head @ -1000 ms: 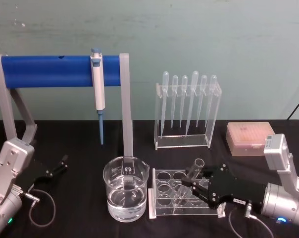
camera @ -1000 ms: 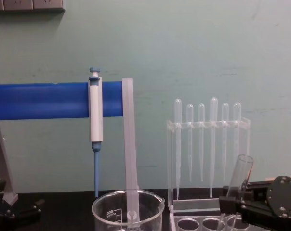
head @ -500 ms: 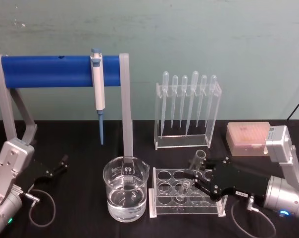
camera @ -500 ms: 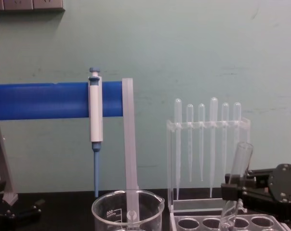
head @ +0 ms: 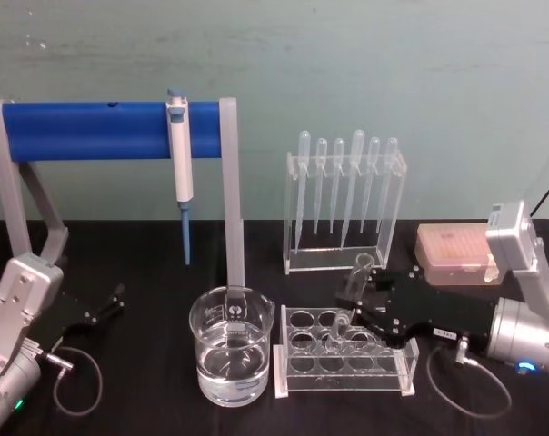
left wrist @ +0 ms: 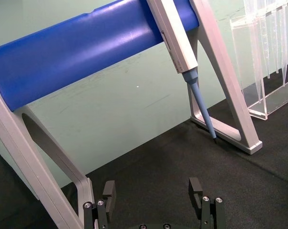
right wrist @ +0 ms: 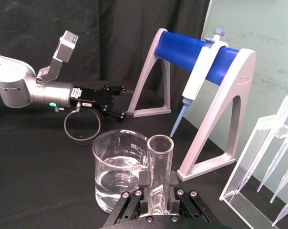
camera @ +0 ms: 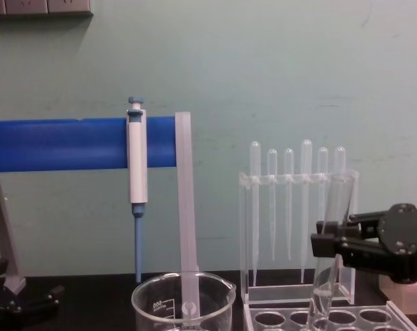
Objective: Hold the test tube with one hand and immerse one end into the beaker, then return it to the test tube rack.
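Observation:
My right gripper [head: 364, 307] is shut on the test tube [head: 358, 272], a clear glass tube tilted slightly, open rim up. Its rounded lower end hangs right at the top of the clear holed rack [head: 343, 368]. In the chest view the test tube [camera: 336, 200] rises above the black right gripper [camera: 329, 240]. The right wrist view looks along the test tube [right wrist: 158, 162] toward the beaker [right wrist: 118, 171]. This beaker [head: 231, 350], part full of water, stands just left of the rack. My left gripper [head: 106, 304] rests open at the far left.
A blue-barred stand [head: 102, 130] carries a white-and-blue pipettor [head: 179, 154] behind the beaker. A clear rack of plastic pipettes [head: 343, 209] stands behind the holed rack. A pink tip box [head: 456, 250] sits at the right. The left gripper [left wrist: 152, 191] faces the stand's foot.
My right gripper has lifted the test tube upward out of the holed rack and drawn back a little. The tube now stands higher and more upright. The left arm has not moved.

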`<state>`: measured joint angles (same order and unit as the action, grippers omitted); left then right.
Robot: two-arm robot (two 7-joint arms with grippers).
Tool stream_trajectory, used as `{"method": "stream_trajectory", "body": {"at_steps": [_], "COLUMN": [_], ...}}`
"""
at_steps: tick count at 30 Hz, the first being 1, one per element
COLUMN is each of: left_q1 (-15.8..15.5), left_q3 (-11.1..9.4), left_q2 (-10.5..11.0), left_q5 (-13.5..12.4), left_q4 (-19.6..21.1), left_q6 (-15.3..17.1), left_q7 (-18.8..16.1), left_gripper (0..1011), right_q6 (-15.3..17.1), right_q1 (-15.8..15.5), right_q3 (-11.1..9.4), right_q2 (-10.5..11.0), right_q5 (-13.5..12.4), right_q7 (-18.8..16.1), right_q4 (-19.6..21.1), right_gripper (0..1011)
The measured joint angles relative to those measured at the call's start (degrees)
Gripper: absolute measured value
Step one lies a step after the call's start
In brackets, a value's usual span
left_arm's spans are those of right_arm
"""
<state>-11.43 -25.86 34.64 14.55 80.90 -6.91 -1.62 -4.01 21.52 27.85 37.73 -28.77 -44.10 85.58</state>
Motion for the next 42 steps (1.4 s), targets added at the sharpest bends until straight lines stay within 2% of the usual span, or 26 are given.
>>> {"method": "stream_trajectory", "body": {"at_steps": [16,23,33,42], "left_q1": [0.00,0.00,0.00,0.00], "left_q3": [0.00,0.00,0.00,0.00], "left_q2": [0.00,0.00,0.00,0.00], "left_q5": [0.00,0.00,0.00,0.00], "left_q4": [0.00,0.00,0.00,0.00], "left_q6": [0.00,0.00,0.00,0.00], "left_q7": [0.00,0.00,0.00,0.00], "left_gripper": [1000,1000,1000,1000], "right_q6": [3.26,6.21,10.28,12.54], "right_q1": [2.00,4.04,6.99,9.74], "right_q3": [-0.17,0.24,0.83,2.20], "right_q2": [1.38,1.92,1.84,1.35], "right_q5": [-0.96,-1.33,-3.28,-4.31], "right_q7": [1.14,1.64,2.00,2.18], "right_q4": [3.55,4.78,5.03,4.43], "right_gripper": [238,238,238,238]}}
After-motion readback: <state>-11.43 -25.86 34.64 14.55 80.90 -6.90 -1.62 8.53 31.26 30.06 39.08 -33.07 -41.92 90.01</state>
